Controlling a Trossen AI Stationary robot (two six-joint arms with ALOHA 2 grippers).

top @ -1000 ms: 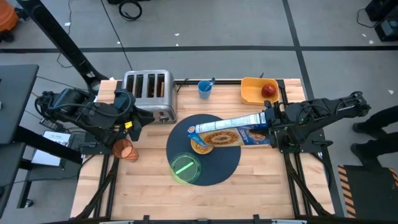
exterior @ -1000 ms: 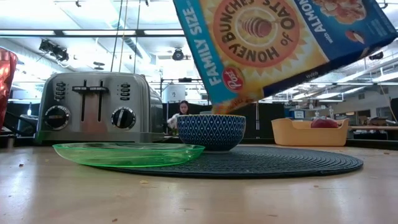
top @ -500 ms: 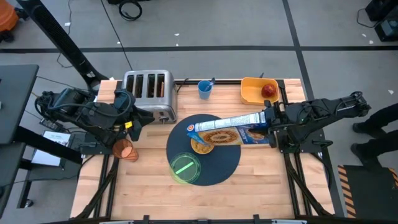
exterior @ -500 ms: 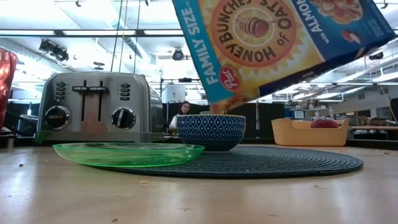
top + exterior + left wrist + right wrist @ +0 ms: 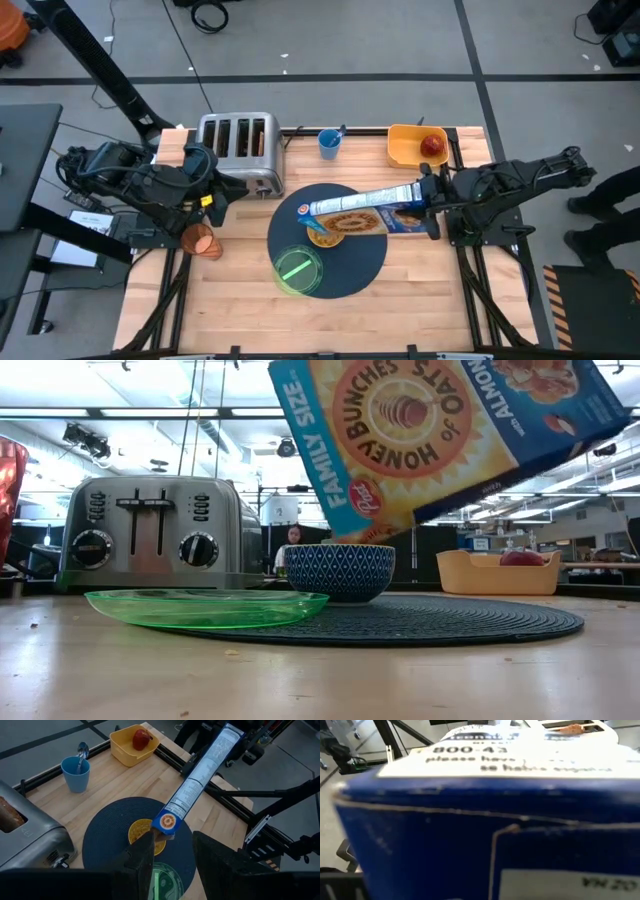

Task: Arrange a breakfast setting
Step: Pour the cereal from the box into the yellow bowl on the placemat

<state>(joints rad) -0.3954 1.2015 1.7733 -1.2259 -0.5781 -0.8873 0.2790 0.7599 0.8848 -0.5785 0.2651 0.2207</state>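
My right gripper (image 5: 430,200) is shut on a cereal box (image 5: 365,208), which slants down over the small blue-patterned bowl (image 5: 340,570). The bowl, with cereal in it (image 5: 322,232), stands on the round dark-navy mat (image 5: 350,265). The green plate (image 5: 298,270) lies on the mat's near left rim. The orange tumbler (image 5: 200,240) stands at the left edge. My left gripper (image 5: 212,196) is open and empty beside the toaster (image 5: 240,150), which holds toast (image 5: 10,817). The apple (image 5: 432,145) lies in the yellow bin (image 5: 405,150). The spoon (image 5: 82,750) stands in the blue cup (image 5: 330,142). My right gripper holds the cereal box by its closed bottom end (image 5: 415,205), coming level from the table's right. The box fills the right wrist view (image 5: 480,820) and hides the fingers. The box is lifted clear and tilted, its open end (image 5: 165,822) low over the bowl.
The toaster stands at the far left, the blue cup and the yellow bin along the far edge. Bare wood (image 5: 430,300) lies near the front right. A person shows in the room behind the bowl (image 5: 293,535).
My right gripper has moved a little toward the table's left with the cereal box. The box's open end has stayed over the bowl.
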